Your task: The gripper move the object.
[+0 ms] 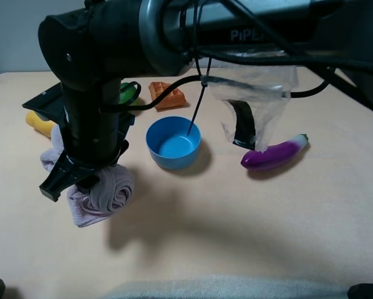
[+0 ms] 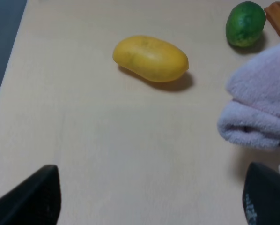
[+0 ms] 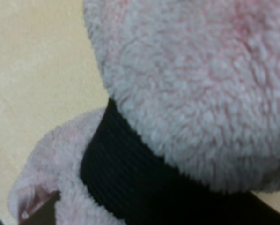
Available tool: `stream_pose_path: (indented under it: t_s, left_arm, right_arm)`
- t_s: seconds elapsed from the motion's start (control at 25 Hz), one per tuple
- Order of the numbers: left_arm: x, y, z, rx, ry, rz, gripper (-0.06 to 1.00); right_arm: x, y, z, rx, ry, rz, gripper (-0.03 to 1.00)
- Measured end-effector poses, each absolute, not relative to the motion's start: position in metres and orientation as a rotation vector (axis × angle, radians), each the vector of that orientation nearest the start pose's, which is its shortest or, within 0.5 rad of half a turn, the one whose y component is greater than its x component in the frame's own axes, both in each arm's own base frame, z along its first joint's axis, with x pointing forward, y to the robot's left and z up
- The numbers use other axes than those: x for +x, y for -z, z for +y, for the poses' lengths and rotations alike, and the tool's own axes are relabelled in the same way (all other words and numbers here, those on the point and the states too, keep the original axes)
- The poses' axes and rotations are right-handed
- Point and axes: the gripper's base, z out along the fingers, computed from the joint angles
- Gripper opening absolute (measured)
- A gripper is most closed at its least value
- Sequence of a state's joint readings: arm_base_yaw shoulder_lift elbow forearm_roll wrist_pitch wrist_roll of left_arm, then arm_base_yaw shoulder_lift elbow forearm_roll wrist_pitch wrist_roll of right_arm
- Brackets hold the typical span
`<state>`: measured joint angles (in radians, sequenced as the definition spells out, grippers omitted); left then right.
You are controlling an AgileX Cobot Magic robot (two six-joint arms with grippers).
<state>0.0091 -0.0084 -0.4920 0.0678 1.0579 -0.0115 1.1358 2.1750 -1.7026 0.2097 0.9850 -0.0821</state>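
The pale mauve-grey rolled towel (image 1: 105,193) with its black band (image 3: 130,173) is held up above the left of the table. My right gripper (image 1: 80,177) reaches across from the right and comes down on the towel's middle. It is closed on the towel at the band, and the towel (image 3: 201,89) fills the right wrist view. One towel end (image 1: 50,156) sticks out on the arm's far side. My left gripper (image 2: 149,206) is open and empty, well above bare table. The towel end (image 2: 257,108) is to one side of it.
A blue bowl (image 1: 173,143) stands mid-table. The purple eggplant (image 1: 275,152) lies to its right, and a clear bag (image 1: 252,112) hangs from my right arm. A yellow mango (image 2: 151,58), a green fruit (image 2: 245,18) and a waffle (image 1: 168,94) lie behind the towel.
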Motion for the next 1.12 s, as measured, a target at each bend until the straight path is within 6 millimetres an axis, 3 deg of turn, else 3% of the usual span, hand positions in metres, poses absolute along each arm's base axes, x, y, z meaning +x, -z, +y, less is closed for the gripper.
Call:
stream_pose_path:
  t_s: [0.24, 0.88, 1.12]
  left_arm:
    - [-0.005, -0.275, 0.005, -0.024, -0.08, 2.04, 0.85]
    - [-0.005, -0.275, 0.005, -0.024, -0.08, 2.04, 0.85]
    - [-0.005, -0.275, 0.005, -0.024, -0.08, 2.04, 0.85]
  right_arm:
    - [0.177, -0.155, 0.419, -1.656, -0.376, 2.564, 0.38]
    - [0.189, -0.149, 0.417, -1.665, -0.32, 2.509, 0.38]
    - [0.194, -0.134, 0.416, -1.669, -0.292, 2.538, 0.38]
